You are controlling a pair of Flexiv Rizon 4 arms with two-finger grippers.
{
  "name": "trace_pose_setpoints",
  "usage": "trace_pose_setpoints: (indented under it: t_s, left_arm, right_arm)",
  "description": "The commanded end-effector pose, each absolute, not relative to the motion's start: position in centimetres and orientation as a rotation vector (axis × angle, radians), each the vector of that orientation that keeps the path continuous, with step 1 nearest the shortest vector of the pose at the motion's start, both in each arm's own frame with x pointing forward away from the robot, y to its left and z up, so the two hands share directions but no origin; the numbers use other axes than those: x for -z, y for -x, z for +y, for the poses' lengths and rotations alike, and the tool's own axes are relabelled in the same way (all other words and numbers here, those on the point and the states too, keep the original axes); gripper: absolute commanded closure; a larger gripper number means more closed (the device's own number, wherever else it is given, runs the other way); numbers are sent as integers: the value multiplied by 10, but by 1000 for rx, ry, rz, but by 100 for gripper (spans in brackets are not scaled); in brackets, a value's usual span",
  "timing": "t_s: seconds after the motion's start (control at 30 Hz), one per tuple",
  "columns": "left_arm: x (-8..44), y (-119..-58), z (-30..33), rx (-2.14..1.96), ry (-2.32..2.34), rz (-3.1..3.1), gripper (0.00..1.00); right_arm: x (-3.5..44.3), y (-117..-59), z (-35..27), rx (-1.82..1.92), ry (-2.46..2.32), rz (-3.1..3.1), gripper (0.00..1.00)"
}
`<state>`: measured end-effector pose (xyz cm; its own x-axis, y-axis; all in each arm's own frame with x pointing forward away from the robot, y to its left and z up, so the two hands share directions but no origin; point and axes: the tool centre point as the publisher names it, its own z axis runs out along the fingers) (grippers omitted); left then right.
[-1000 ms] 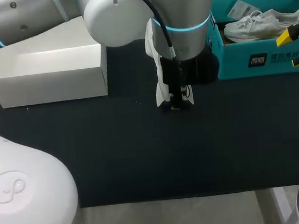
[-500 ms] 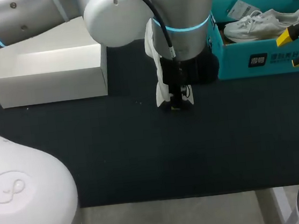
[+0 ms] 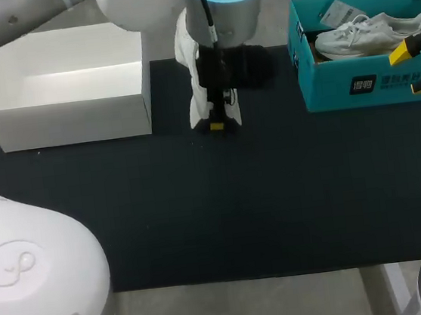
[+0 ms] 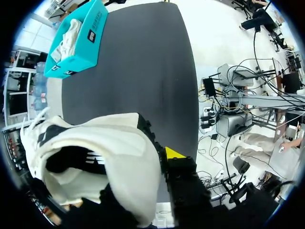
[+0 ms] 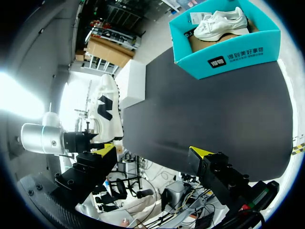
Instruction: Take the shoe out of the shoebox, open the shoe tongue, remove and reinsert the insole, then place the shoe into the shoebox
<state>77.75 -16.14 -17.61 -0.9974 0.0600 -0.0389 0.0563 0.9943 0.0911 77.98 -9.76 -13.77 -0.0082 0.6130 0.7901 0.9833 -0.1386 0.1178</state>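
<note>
**Desk:** Holding anything on the left?

**Operator:** My left gripper (image 3: 217,124) clamps the white-and-black fabric sneaker (image 4: 109,143) sole down above the black table mat (image 3: 238,200), between white cardboard box (image 3: 68,113) and teal cardboard shoebox (image 3: 339,86).

**Desk:** Right?

**Operator:** My right gripper (image 5: 152,151) gapes, 2 fingers apart, beside the shoebox.

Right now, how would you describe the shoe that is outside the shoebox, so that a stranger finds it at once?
At the dark mat's far edge, a white box stands on the left and a teal shoebox on the right. Between them the left gripper holds a white shoe sole down. Unlike the all-white shoe lying in the shoebox, it has black markings.
</note>
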Motion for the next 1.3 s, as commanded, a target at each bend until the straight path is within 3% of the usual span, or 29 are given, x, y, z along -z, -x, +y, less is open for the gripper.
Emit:
trace_pose_setpoints:
  t_s: [0.03,0.5,1.3]
  left_arm:
    - [173,-805,-132,-141,-62,3132,100]
    - [149,-855,-21,-115,-127,3247,100]
    - [162,-943,156,-113,-145,3352,100]
  right_arm:
    - [138,-780,-97,1004,1794,-1650,0]
    - [138,-780,-97,1004,1794,-1650,0]
    - [138,-780,-97,1004,1794,-1650,0]
